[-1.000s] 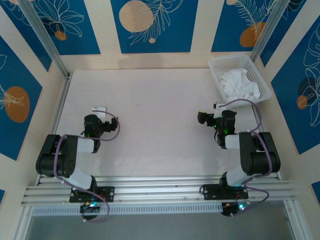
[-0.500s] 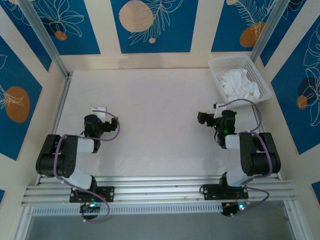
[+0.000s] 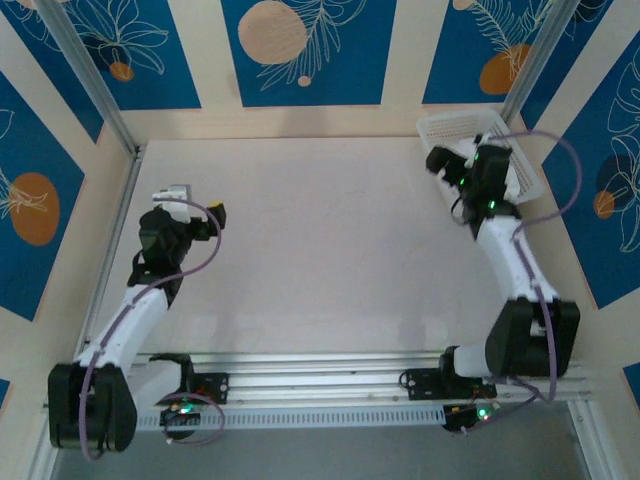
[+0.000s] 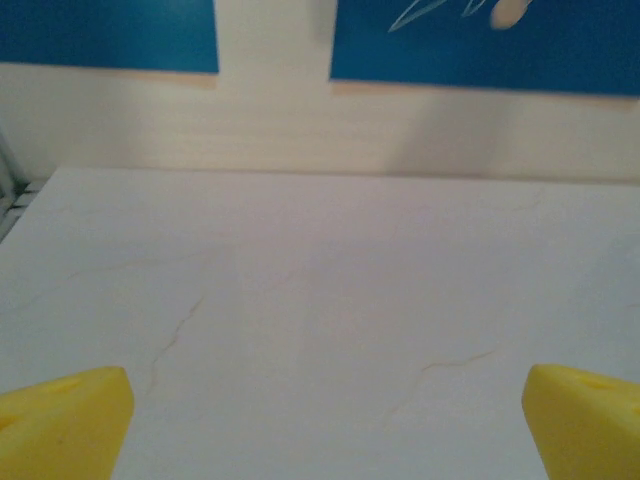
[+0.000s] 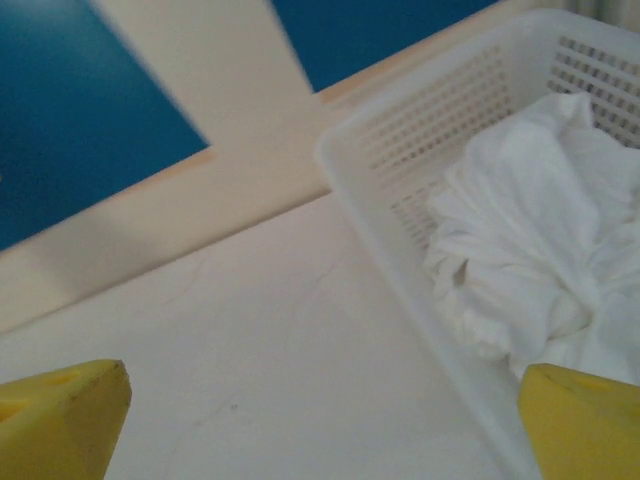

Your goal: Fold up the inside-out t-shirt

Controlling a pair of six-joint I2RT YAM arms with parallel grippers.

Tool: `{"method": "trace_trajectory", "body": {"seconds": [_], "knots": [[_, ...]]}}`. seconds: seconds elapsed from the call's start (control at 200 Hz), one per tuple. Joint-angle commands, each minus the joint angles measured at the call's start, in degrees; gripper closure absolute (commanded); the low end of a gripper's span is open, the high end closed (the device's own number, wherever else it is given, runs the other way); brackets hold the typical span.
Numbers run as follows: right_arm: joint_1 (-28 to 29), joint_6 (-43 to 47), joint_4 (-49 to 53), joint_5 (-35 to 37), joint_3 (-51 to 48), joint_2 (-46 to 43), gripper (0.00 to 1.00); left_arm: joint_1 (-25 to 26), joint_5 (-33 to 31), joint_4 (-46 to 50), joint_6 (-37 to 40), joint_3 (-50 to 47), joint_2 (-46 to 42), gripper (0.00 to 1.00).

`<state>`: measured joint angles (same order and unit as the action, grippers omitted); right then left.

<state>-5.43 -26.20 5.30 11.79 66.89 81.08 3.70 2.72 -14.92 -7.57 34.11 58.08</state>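
1. Right tool (image 5: pixel 320 430): jaws stood wide apart with nothing between them. The yellow fingertips (image 5: pixel 60 412) sat at the lower corners of the right wrist view. The arm was stretched toward the far right corner of the worktop. The tool was poised above the middle of the basket's left rim, not touching the cloth.
2. Left tool (image 4: pixel 322 425): jaws were likewise wide apart and held nothing. It hung over the left side of the worktop, facing the back wall and well apart from the basket.
3. T-shirt (image 5: pixel 520 270): one item of white thin cloth, crumpled in a loose heap inside the basket. No sleeve, hem or collar could be made out. Whether it lay inside out could not be told.
4. Basket (image 5: pixel 400 140): white plastic mesh, rigid, standing upright at the far right corner of the worktop with the t-shirt in it.
5. Worktop (image 3: pixel 320 230): a pale surface with faint veining that reached between the two arms.
6. Progress, as a judgement: the task was at its very start, with no step completed. The shirt was ungrasped, unspread and unfolded. Still left were gripping it, lifting it out of the basket, laying it flat on the worktop, and making every fold.
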Motion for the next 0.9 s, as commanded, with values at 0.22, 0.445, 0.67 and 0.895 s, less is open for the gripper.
{"method": "trace_trajectory", "body": {"seconds": [0.22, 0.445, 0.67, 0.895], "knots": [[-9.5, -14.2, 30.0, -5.5, 43.6, 39.5, 0.03, 2.1, 15.3, 22.6, -2.0, 4.2, -6.0, 0.0], [-9.4, -11.9, 40.9, -9.0, 70.6, 61.2, 0.16, 2.9, 15.9, 20.9, -1.9, 3.9, -2.9, 0.0], [-7.6, -8.6, 41.5, -9.4, 78.7, 58.6, 1.0, 2.9, 16.2, 19.8, -3.9, 4.0, -3.0, 0.0], [-1.7, -5.8, 23.1, -7.5, 54.7, 30.0, 1.0, 3.2, 18.3, 22.7, -8.2, 6.0, -5.9, 0.11]]}}
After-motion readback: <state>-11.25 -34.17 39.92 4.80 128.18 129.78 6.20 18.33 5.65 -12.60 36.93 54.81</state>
